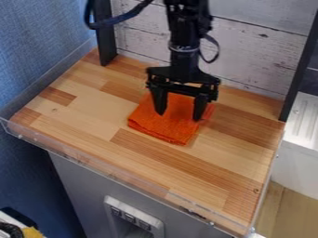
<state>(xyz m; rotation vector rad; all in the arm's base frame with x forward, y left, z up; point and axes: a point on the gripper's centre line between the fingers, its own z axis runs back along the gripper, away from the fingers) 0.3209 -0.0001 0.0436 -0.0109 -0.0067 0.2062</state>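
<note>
A blue wall (37,51) rises at the left of the wooden tabletop (81,116). Toward the middle of the wood, near its back, lies an orange cloth (162,128), flat and apparently folded into layers. It should be light, soft and floppy, not fragile, with enough texture to grip; a pinch on its thick folded front edge or a raised bit near the centre would suit best. Over it hangs the black gripper (179,116), fingers spread apart, orange fabric visible between them. Farther right stands a white unit (301,148).
</note>
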